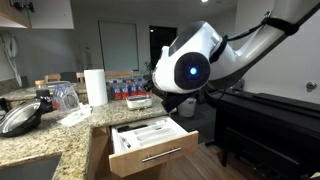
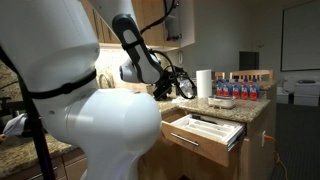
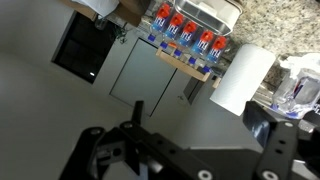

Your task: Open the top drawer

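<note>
The top drawer point(image 1: 152, 148) is a shallow light-wood drawer with a slim silver bar handle point(image 1: 160, 156). It stands pulled out from under the granite counter in both exterior views point(image 2: 205, 138). A white cutlery tray point(image 1: 143, 131) shows inside. My gripper point(image 2: 181, 85) hangs in the air above the counter, higher than the drawer and apart from it. In the wrist view the gripper point(image 3: 200, 118) has its two dark fingers spread wide with nothing between them. The drawer is out of the wrist view.
A paper towel roll point(image 1: 96, 86) and a pack of blue-capped bottles point(image 1: 126, 91) stand on the granite counter point(image 1: 45, 142). A dark pan point(image 1: 20, 118) and a glass jar point(image 1: 64, 96) sit nearby. A black piece of furniture point(image 1: 265, 122) stands beside the drawer.
</note>
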`<move>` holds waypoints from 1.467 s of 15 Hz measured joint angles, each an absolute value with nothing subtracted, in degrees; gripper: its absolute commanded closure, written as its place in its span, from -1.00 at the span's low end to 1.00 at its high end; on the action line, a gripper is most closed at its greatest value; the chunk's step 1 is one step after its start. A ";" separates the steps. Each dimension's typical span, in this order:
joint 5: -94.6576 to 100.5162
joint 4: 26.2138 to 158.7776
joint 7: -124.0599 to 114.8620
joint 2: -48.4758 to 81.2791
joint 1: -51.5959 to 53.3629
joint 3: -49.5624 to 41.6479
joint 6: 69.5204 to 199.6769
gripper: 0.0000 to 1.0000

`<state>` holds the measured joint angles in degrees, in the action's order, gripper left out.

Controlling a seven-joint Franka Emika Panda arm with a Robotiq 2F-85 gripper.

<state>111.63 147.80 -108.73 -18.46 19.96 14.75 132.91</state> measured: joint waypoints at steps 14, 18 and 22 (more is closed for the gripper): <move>113.04 142.90 -110.33 -13.54 16.17 -8.28 162.59 -1.00; 110.89 138.68 -106.50 -4.47 15.99 -10.37 168.66 -1.00; 110.86 133.98 -105.81 2.29 15.97 -11.18 180.88 -1.00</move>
<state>110.86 133.98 -105.81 2.29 15.97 -11.18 180.88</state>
